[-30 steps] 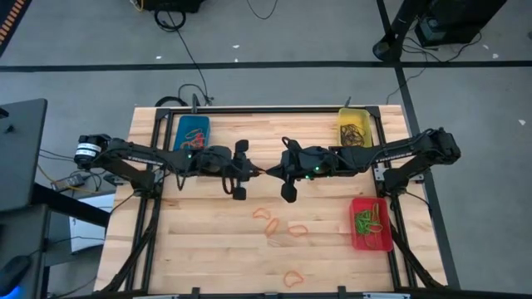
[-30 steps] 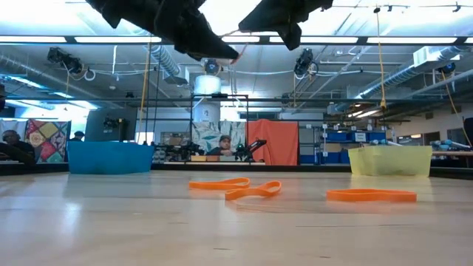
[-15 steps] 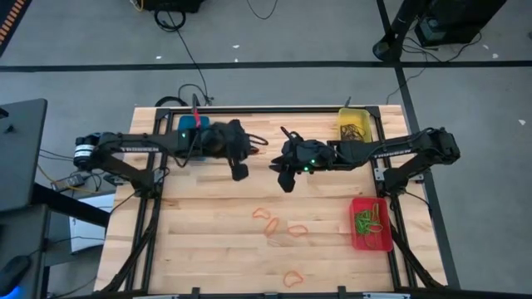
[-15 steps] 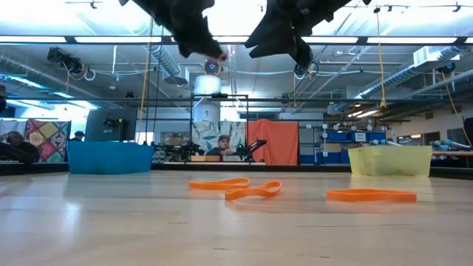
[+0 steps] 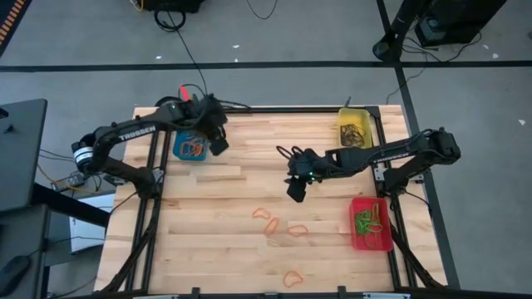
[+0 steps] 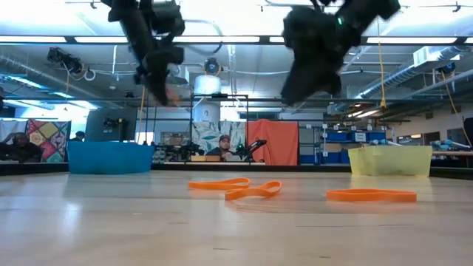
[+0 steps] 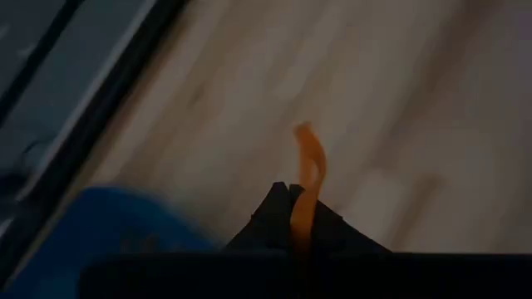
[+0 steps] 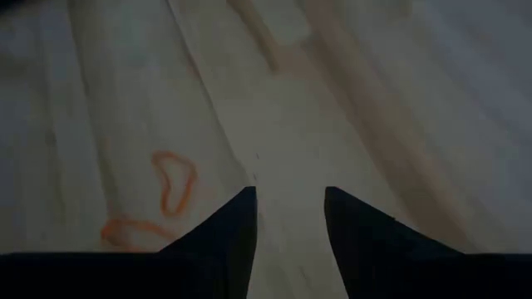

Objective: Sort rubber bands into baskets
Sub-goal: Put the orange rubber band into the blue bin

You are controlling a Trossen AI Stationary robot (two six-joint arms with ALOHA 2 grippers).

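Observation:
My left gripper point(image 5: 219, 144) hangs above the table just right of the blue basket point(image 5: 190, 148), shut on an orange rubber band point(image 7: 308, 173). The basket point(image 7: 116, 230) holds other orange bands. My right gripper point(image 5: 297, 190) is open over bare wood mid-table, its fingers point(image 8: 289, 199) pointing down with nothing between them. Several orange bands point(image 5: 273, 222) lie flat on the table nearer the front. The yellow basket point(image 5: 353, 127) stands far right. The red basket point(image 5: 371, 224), with green bands in it, stands near right. My left gripper pinches the orange band between its two shut fingers point(image 7: 293, 218). The rest of the band point(image 7: 311, 158) sticks out past the fingertips as a narrow loop, lifted clear of the table. The fingers themselves hide which part of the band is between them.
A black frame rail point(image 5: 249, 108) runs along the table's far edge, behind the baskets. One more orange band point(image 5: 293, 278) lies near the front edge. Two of the loose bands point(image 8: 172, 180) lie just beyond my right gripper's fingers.
The two grippers stood tip to tip at mid-table. My left gripper has since swung toward the far left, to the blue basket, carrying the orange band. My right gripper has drawn back toward the right and tipped down toward the near edge.

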